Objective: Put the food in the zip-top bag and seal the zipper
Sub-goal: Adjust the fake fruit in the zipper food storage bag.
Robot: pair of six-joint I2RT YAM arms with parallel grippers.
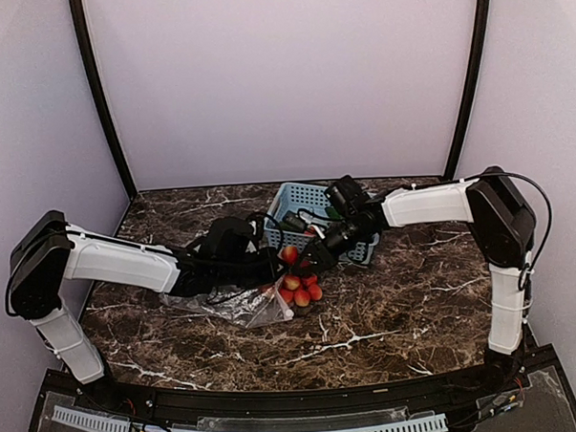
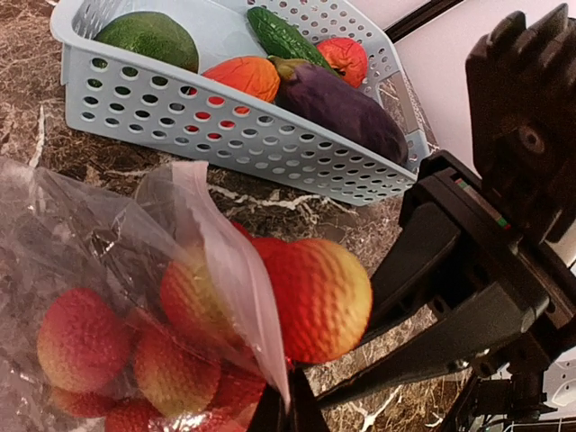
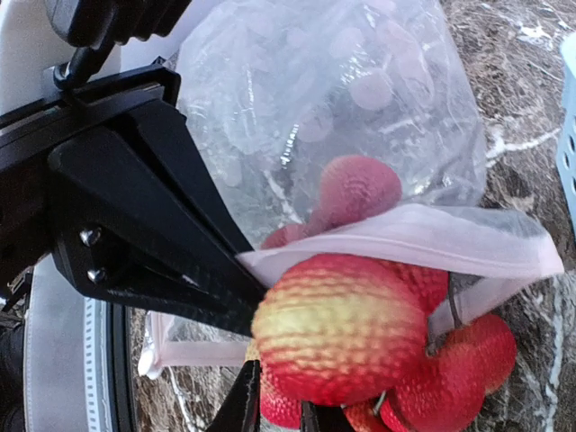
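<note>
Looking from above, where was the ball cluster [image 1: 299, 284]?
At the mouth of the zip-top bag [image 1: 233, 304], on the table [image 1: 416, 296] just in front of the basket [image 1: 292, 197].
And in the left wrist view?
The left gripper [image 2: 288, 409] was pinched fully closed on the bag's zipper [image 2: 236, 270] edge, with several balls inside.
The right wrist view?
The right gripper [image 3: 279, 416] had its jaws drawn narrow against the cluster, which hung half outside the bag.

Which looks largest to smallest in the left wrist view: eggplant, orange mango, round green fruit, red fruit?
1. eggplant
2. round green fruit, partly behind the basket wall
3. orange mango, also partly behind the basket wall
4. red fruit, though it sits farthest back
</note>
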